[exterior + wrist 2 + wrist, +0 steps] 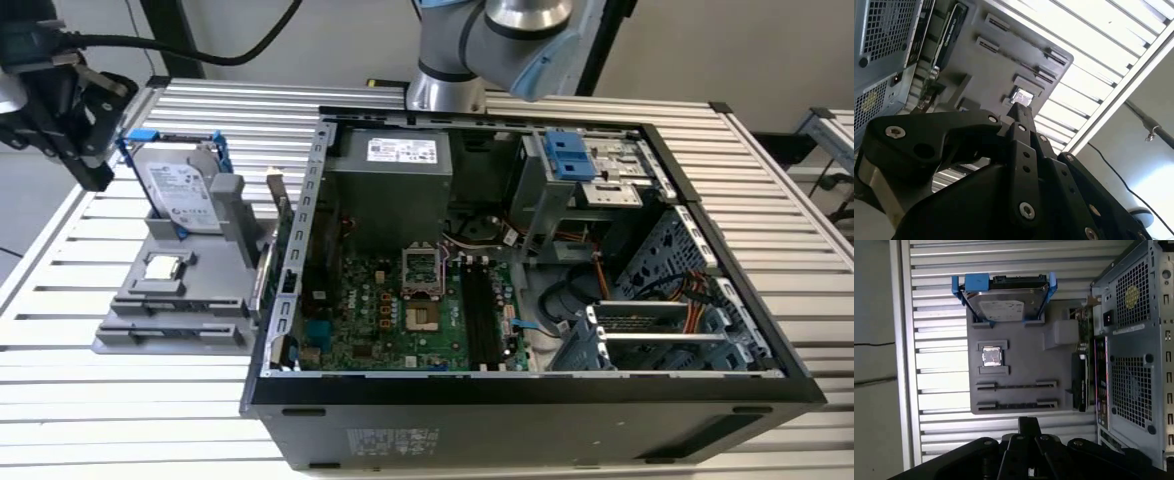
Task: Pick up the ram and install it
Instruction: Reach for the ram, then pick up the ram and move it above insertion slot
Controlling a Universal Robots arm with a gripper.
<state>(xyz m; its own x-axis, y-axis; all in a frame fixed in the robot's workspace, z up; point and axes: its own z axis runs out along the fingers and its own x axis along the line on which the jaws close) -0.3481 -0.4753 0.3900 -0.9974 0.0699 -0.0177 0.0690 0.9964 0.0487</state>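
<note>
Found with fingers drawn together and nothing between them, hanging over the table short of the tray: the gripper (1029, 426). No pickup made; judged at the very start, with grasp and install both outstanding.

Next out, grey tray (1019, 347) carrying 1 hard drive (1004, 307) in a blue frame, 1 processor chip (992, 356) and 2 long slots (1016, 385), each holding a stick of ram on edge.

At the tray's edge beside the computer case (534, 395), standing on edge and untouched: an expansion card.

Farther in, lid off; memory sockets (483, 315) judged unfilled.
</note>
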